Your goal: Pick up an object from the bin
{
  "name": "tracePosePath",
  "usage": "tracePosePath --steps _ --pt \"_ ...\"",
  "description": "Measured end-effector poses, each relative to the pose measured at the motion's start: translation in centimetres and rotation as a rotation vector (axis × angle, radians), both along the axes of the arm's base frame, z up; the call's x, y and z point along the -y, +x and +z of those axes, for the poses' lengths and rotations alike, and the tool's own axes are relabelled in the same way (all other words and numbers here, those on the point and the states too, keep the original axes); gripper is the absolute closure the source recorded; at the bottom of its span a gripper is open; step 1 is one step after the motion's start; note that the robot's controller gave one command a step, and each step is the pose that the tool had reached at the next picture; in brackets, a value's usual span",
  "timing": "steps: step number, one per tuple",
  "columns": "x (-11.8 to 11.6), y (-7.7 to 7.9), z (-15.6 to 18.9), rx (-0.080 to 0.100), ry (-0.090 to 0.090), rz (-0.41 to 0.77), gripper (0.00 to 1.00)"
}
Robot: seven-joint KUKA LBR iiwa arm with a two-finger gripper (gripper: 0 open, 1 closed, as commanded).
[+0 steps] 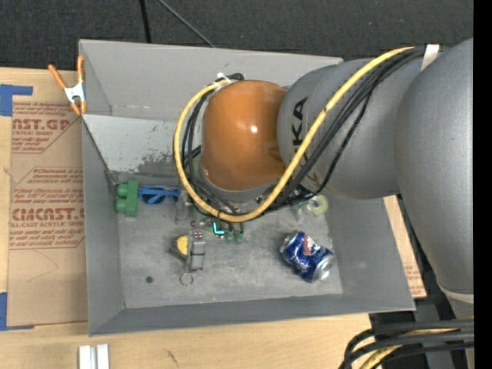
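Camera view: the gripper [196,257] stands low over the floor of the bin [146,290], left of centre, with a small yellow object [182,244] just beside it. Whether the gripper is open or closed cannot be told. It should probably be centred on the yellow piece before closing. The crushed blue can [306,256] lies well apart.

Bright overhead light — glare spot on the orange cover [242,138], shadow beneath it.

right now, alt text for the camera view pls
A grey robot arm with an orange wrist cover reaches from the right over the middle of a grey metal bin. On its floor lie a crushed blue can, a green block and a small yellow piece.
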State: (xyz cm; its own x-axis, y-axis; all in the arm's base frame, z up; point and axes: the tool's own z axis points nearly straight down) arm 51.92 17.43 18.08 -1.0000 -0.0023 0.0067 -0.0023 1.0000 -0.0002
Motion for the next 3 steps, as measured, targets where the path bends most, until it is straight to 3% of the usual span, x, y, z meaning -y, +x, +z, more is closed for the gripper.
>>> tracePosePath --steps 1,2,3 --pt "3.3 1.2 -10.4 0.0 -0.001 0.091 0.0" --pt "3.2 1.4 -9.8 0.008 0.002 0.091 1.0" --pt "-0.3 1.9 5.8 0.016 0.004 0.085 1.0"
